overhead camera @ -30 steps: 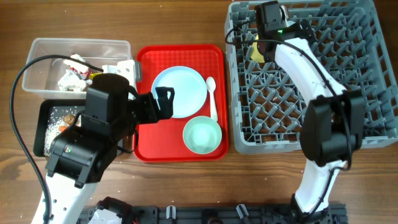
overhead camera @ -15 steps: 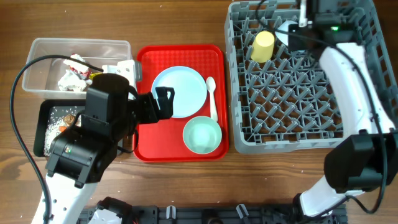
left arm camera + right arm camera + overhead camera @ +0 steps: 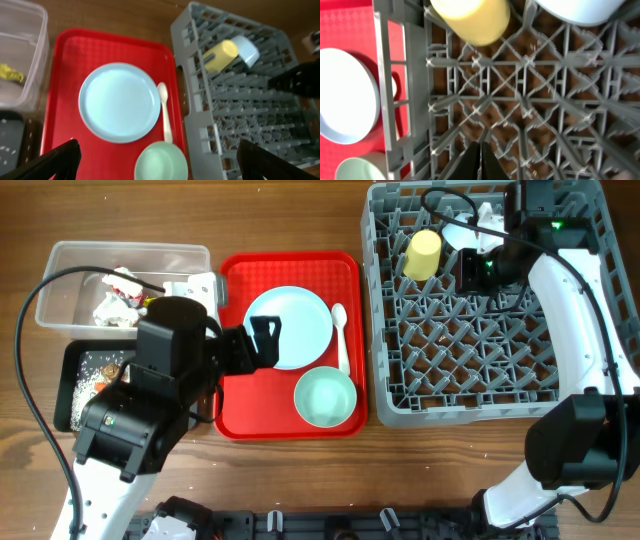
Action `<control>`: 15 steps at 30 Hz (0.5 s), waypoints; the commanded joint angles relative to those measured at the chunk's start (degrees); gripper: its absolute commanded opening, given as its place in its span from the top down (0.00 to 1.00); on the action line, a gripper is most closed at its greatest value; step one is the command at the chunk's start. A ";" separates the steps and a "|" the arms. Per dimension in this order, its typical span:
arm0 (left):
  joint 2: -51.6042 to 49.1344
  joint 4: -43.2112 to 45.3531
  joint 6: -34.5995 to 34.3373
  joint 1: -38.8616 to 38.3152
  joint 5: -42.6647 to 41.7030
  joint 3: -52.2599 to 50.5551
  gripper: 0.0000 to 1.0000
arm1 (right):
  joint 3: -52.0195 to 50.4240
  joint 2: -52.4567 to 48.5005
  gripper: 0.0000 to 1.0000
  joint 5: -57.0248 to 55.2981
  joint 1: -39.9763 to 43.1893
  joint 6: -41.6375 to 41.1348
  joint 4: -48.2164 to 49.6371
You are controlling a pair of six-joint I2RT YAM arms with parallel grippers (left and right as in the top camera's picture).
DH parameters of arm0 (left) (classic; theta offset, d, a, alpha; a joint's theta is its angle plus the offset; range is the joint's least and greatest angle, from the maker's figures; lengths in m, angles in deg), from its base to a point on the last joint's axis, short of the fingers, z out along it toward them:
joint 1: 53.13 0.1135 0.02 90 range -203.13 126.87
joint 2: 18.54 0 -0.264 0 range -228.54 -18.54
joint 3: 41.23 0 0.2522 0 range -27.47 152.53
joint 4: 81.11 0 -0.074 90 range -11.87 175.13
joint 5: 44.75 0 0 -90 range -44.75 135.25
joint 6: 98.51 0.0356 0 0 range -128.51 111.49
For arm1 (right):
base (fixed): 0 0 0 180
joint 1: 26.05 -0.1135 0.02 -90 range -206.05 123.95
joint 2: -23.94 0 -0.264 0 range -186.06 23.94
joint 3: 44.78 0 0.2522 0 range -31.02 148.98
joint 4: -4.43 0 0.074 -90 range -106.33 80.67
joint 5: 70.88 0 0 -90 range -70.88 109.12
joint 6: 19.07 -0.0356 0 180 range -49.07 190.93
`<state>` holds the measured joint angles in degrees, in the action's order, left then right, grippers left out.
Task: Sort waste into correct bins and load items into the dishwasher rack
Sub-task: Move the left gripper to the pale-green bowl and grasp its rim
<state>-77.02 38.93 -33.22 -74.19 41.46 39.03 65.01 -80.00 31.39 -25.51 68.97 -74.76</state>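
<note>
**Wooden counter: rack partly loaded**

Yellow cup and light blue bowl are in the dishwasher rack. Plate, spoon and green bowl sit on the red tray. My right claw is pinched shut, empty; my left claw gapes.

Brown wooden table filling the whole overhead view, grain running from 9 o'clock to 3 o'clock, soft even light falling across it, black rail sitting at 6 o'clock.

A robotics lab set-up: two cabled robot arms at a wooden table, with a grey dishwasher rack, red serving tray, clear tub and black tray
</note>
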 commanded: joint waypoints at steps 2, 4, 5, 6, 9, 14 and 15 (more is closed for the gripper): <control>-0.02 0.48 0.24 0.07 1.27 0.59 0.00 | -0.04 1.03 0.90 1.99 -0.20 -4.83 -3.32; -0.48 -2.14 0.22 -0.17 -1.05 0.57 0.00 | -0.04 1.03 0.93 1.99 -0.20 -4.39 -5.07; -0.90 -3.32 -0.22 -0.26 -1.81 0.52 0.00 | -0.04 1.03 0.93 1.99 -0.20 -4.37 -5.60; -1.68 -4.81 -1.09 -0.39 -1.92 0.22 0.00 | -0.04 1.03 0.92 1.99 -0.20 -4.39 -5.90; -5.05 -8.31 -1.33 -1.11 -1.97 -1.51 0.00 | -0.04 1.03 0.90 1.99 -0.20 -4.42 -6.01; -15.43 -9.57 -1.70 -3.19 -3.43 -4.07 0.00 | -0.04 1.03 0.88 1.97 -0.20 -4.39 -5.99; -18.10 -9.05 -1.70 -3.80 -3.48 -4.07 0.00 | -0.04 1.03 0.86 1.97 -0.20 -4.39 -5.99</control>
<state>-88.76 29.29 -34.25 -76.33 39.39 36.08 65.01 -80.00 32.44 -25.51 65.30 -80.68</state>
